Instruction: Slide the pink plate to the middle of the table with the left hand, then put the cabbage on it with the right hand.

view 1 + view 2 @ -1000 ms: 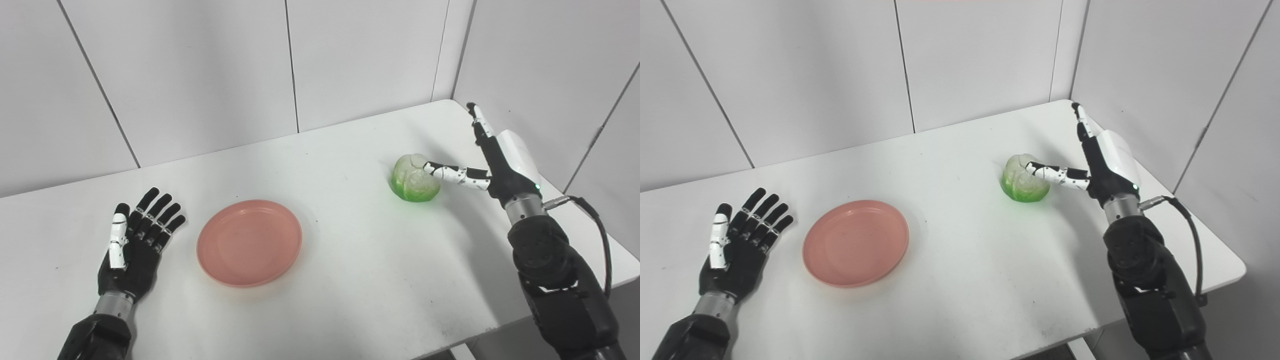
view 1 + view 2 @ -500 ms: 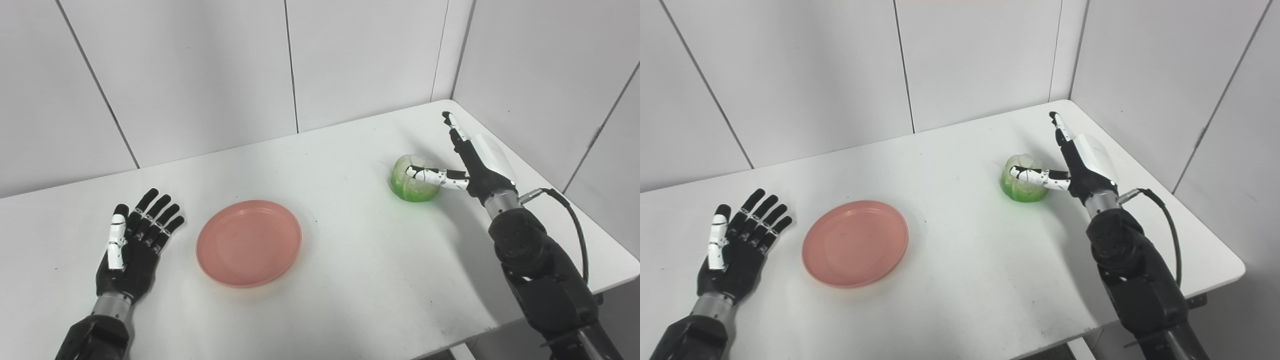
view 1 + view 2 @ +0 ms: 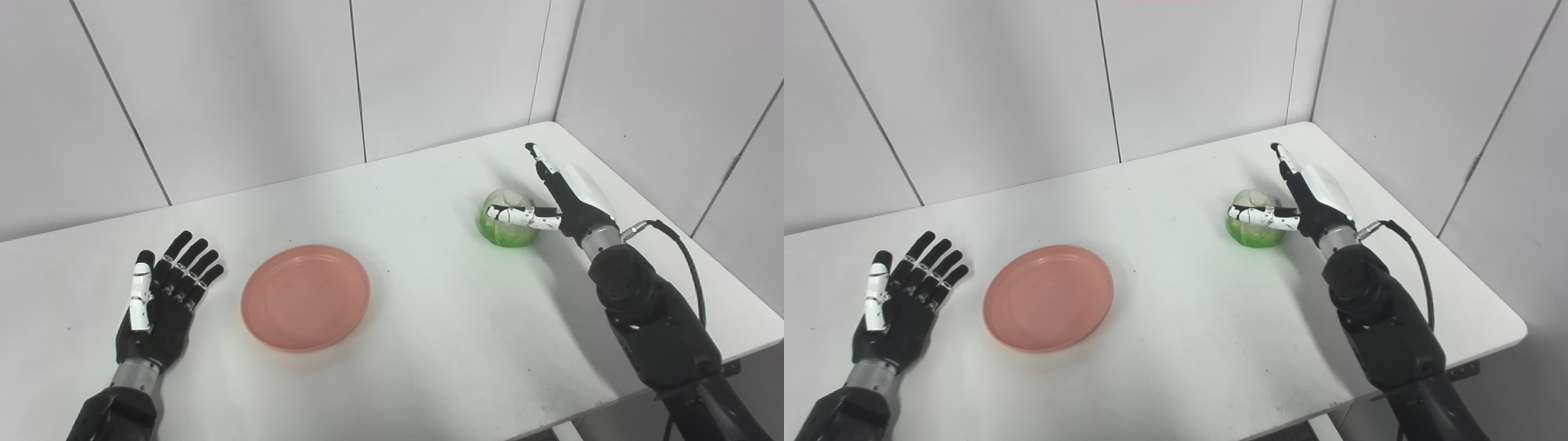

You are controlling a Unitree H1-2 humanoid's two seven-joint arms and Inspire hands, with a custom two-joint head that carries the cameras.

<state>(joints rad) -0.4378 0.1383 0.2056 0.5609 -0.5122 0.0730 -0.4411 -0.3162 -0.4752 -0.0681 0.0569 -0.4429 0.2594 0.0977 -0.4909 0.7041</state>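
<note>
The pink plate (image 3: 305, 296) lies flat on the white table (image 3: 441, 343), left of its middle. The green and white cabbage (image 3: 506, 220) sits on the table at the right. My right hand (image 3: 560, 199) is open at the cabbage's right side. Its thumb lies across the front of the cabbage and its fingers point up and away behind it. My left hand (image 3: 160, 300) is open, palm up, fingers spread, held above the table left of the plate and apart from it.
White wall panels (image 3: 245, 92) close the table at the back and on the right. A black cable (image 3: 686, 257) runs from my right wrist. The table's front edge and right corner are near my right arm.
My right hand has moved left and a little down, closing in on the cabbage, with the thumb now across its front. The plate, the cabbage and my left hand have stayed put.
</note>
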